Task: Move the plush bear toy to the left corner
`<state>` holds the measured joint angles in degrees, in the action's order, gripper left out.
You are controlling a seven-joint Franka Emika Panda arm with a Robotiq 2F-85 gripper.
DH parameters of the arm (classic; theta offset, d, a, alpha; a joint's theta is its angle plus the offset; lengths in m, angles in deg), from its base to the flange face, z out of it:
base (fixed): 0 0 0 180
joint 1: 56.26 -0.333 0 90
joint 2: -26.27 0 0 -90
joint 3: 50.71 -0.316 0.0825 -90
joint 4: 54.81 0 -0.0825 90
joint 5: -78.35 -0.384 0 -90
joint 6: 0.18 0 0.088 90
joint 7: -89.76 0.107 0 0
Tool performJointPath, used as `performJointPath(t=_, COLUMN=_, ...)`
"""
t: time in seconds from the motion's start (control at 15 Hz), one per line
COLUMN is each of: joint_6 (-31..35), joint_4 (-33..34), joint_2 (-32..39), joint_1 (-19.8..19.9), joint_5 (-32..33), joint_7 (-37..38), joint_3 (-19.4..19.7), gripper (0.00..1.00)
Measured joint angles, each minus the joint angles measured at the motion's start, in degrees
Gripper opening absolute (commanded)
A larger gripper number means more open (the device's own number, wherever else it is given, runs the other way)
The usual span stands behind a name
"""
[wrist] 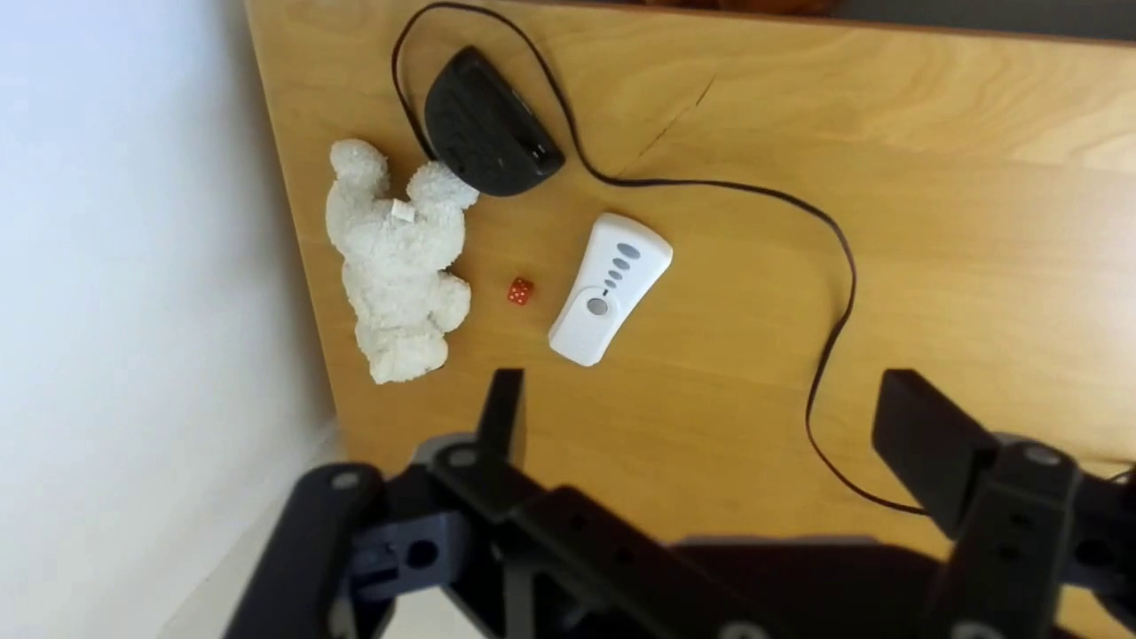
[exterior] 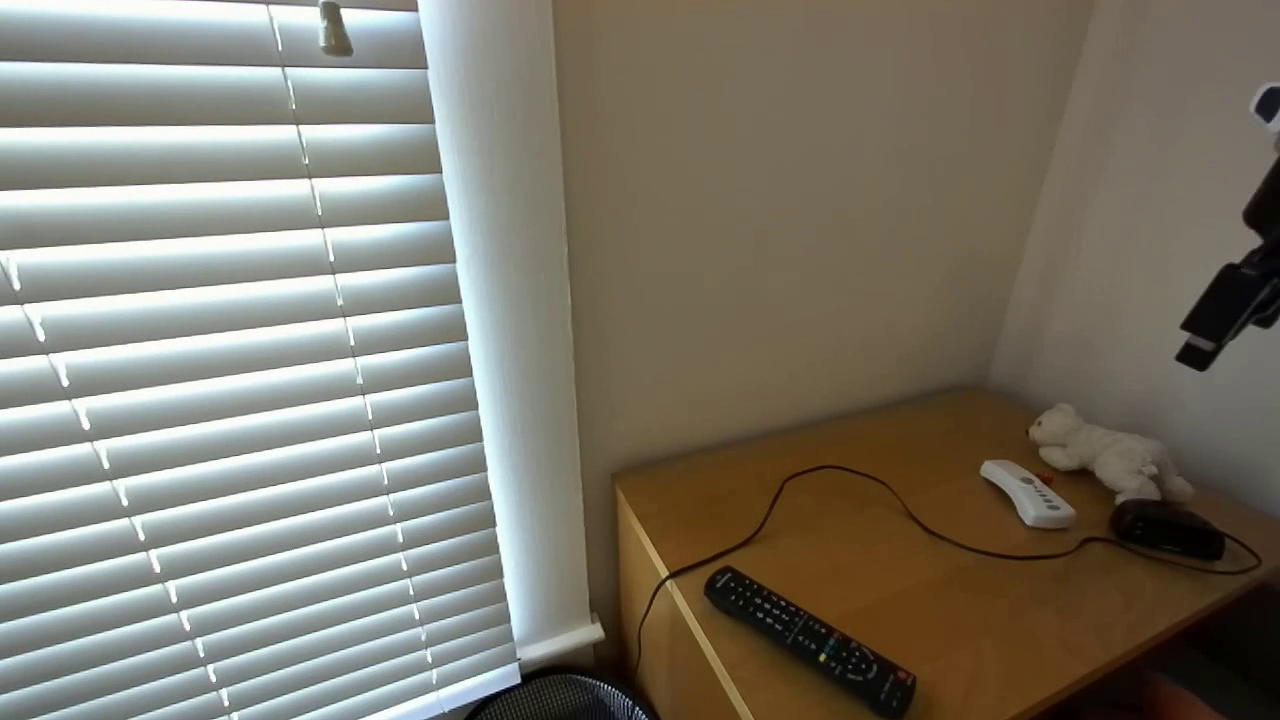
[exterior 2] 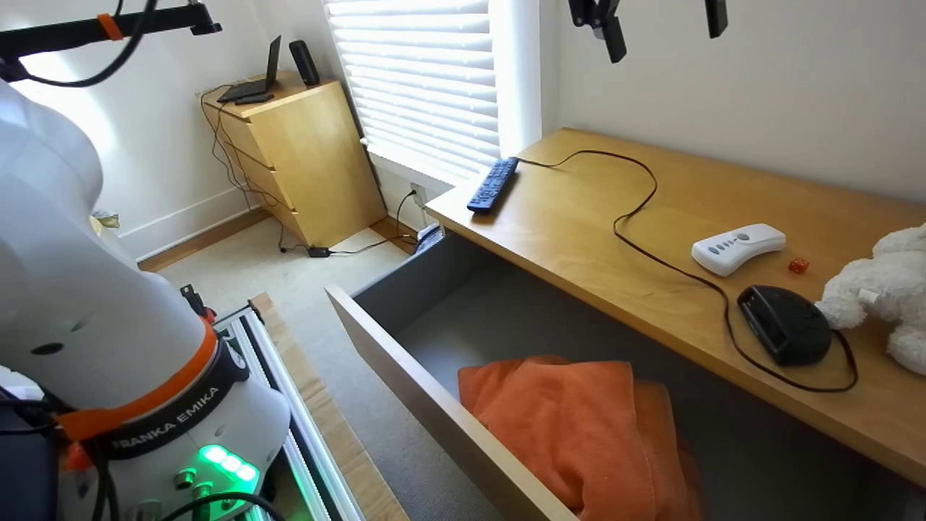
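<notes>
The plush bear toy is cream-white and lies on the wooden desk top beside the side wall. In an exterior view the bear is cut off by the right edge. In the wrist view the bear lies at upper left, one foot against the black device. The desk corner by the window and back wall shows in both exterior views. My gripper is open and empty, high above the desk. Its fingers show at the top of an exterior view; in the other picture it is partly cut off.
A white remote-like device and a red die lie beside the bear. A black device trails a cable across the desk to the window end. A black remote lies there. An open drawer holds an orange cloth.
</notes>
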<state>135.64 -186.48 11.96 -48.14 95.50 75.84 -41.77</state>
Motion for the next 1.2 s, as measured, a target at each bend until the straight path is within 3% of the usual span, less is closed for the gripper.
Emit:
performJointPath(t=0.33, joint_6=-0.1, joint_4=14.0, joint_2=14.7, joint_1=0.8, joint_5=-9.6, joint_7=-6.6, joint_3=2.6, gripper=1.00)
performJointPath(t=0.6, joint_6=-0.1, joint_4=23.0, joint_2=23.6, joint_1=4.6, joint_5=-16.6, joint_7=-13.4, joint_3=3.8, gripper=1.00)
performJointPath(t=1.2, joint_6=-1.2, joint_4=31.9, joint_2=35.1, joint_1=15.4, joint_5=-23.4, joint_7=-20.7, joint_3=3.6, gripper=1.00)
